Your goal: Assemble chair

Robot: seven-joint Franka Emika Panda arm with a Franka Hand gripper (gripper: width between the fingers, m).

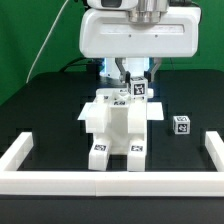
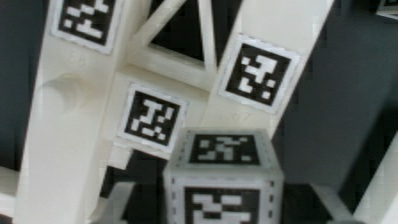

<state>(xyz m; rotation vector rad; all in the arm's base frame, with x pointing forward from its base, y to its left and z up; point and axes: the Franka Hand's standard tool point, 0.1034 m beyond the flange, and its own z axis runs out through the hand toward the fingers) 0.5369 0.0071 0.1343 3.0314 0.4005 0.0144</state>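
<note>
gripper low at the back of the half-built chair

the two-finger gripper hangs under the broad white robot body, down at the rear of the white blocky plastic chair assembly. a tagged bit of white plastic sits right at its tips. the jaws are closed on it, with a finger on either side.

the chair assembly stands about mid-way across the black table top, inside the low white border rail. its two thick white plastic legs reach toward the front rail, each with a black-and-white square tag on its end. a small white tagged block lies alone on the exterior view's right, well apart from the assembly and near the rail's side arm.

in the wrist view the white cross-braced plastic piece fills most of the frame, its bars slanting and crossing, with three square tags on them. a chunky white plastic block is held between the fingers in front of the bars, with tags on two of its faces. it is close against the brace, but whether they touch i cannot tell.
</note>
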